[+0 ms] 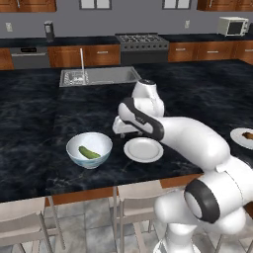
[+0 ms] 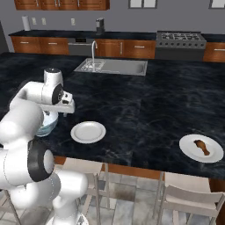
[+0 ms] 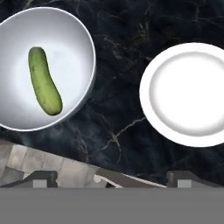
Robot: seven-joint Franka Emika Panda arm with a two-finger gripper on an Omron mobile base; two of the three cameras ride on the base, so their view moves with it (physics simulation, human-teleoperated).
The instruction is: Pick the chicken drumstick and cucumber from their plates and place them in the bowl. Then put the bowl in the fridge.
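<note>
counter: black marble island top, wood edge along the near side, chairs tucked under it at lower centre of the left base view
room: sink with tap set in the island at upper centre; gas stove behind it on the back wall run, wood cabinets either side; microwave upper right
bowl: bowl sits lower left of centre in the left base view, near the counter's front edge; white inside, blue-grey outside
bowl contents: cucumber lies on the bowl floor, upper left of the hand view
near plate: plate just right of the bowl, apart from it, bare
far plate: second plate at lower right of the right base view, well apart from the bowl
far plate contents: chicken drumstick lies on it
gripper: gripper hangs above the counter between bowl and near plate; finger tips at bottom of the hand view spread wide, jaws released, nothing between them
</note>
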